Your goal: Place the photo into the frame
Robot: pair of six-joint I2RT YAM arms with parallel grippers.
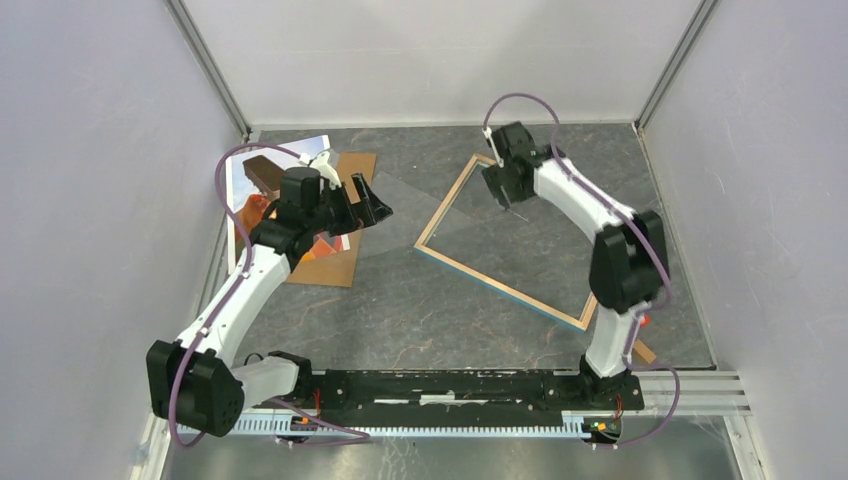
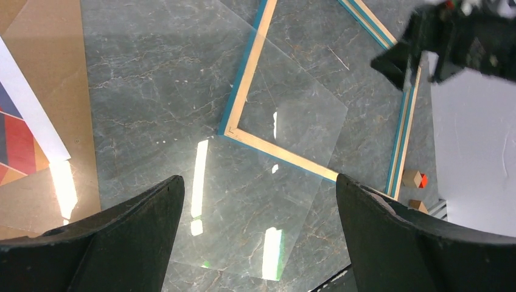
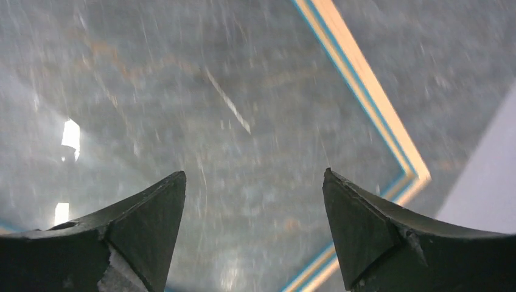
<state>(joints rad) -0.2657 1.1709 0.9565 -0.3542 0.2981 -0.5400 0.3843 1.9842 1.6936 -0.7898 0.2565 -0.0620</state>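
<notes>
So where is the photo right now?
In the top view the photo lies far left on the brown backing board, partly hidden by the left arm.

Soft, even overhead light; the top view is sharp, shadows faint. Left wrist view: white glare streaks on the clear rectangular sheet (image 2: 243, 201) toward six o'clock. Right wrist view is blurred, smearing the thin light-wood, blue-edged frame (image 3: 364, 79) at two o'clock.

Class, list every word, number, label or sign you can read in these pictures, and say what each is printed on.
None can be read. The photo shows only a picture, with no caption; the frame and the brown board are plain. The right wrist view is blurred.
</notes>
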